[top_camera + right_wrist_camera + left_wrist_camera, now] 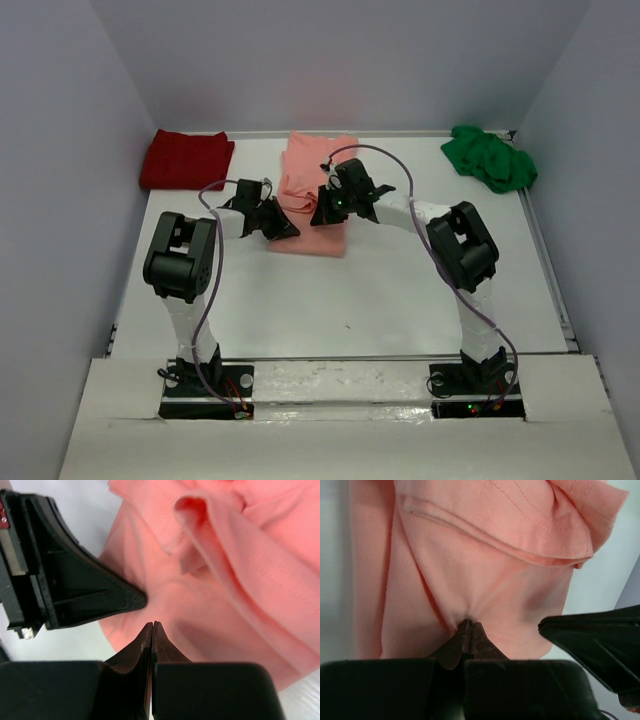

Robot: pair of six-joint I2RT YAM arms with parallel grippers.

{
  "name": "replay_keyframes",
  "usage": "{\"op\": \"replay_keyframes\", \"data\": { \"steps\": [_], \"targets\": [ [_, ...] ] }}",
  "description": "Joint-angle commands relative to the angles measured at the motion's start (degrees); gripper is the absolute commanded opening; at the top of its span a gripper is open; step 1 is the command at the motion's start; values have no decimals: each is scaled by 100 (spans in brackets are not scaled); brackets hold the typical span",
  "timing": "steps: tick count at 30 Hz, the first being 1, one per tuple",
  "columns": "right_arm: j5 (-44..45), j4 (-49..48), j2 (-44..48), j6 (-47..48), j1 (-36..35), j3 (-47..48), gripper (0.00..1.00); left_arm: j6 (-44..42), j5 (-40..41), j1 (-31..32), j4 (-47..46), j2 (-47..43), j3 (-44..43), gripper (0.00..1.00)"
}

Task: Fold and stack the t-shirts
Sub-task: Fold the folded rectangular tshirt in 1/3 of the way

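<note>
Salmon-pink t-shirt [485, 580] between left gripper [470, 625] fingertips (stitched hem [538, 525] above)

Plain pale lilac-grey walls [340, 60] close in on three sides of my flat white table [350, 300], all under soft, even light.

You are looking at one white table [350, 300] carrying three t-shirts: one salmon-pink t-shirt [312, 185], one dark red t-shirt [186, 158] and one bright green t-shirt [490, 160]. Two robot arms stand at the near edge, one left arm [183, 262] and one right arm [462, 250], each on its own black base [205, 385], so two bases. There are two grippers, the left gripper [283, 228] and the right gripper [322, 212], each with two fingers [457, 647], four fingers in all. Two purple cables [400, 165] run here too, one looping along each arm
</note>
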State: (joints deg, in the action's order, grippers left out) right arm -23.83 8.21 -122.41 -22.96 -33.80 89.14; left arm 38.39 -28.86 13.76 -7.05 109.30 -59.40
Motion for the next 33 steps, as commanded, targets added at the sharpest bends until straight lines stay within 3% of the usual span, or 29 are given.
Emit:
{"op": "replay_keyframes", "data": {
  "steps": [1, 22, 33],
  "targets": [
    [449, -592, -72, 414, 14, 33, 0, 72, 21, -5, 257, -259, 349, 0],
    [652, -1286, -521, 186, -250, 50, 0, 256, 126, 21, 406, -593, 586, 0],
    [1241, -1190, -1187, 626, -197, 1297, 0, 257, 153, 145, 573, -1182, 1158, 0]
  ]
}}
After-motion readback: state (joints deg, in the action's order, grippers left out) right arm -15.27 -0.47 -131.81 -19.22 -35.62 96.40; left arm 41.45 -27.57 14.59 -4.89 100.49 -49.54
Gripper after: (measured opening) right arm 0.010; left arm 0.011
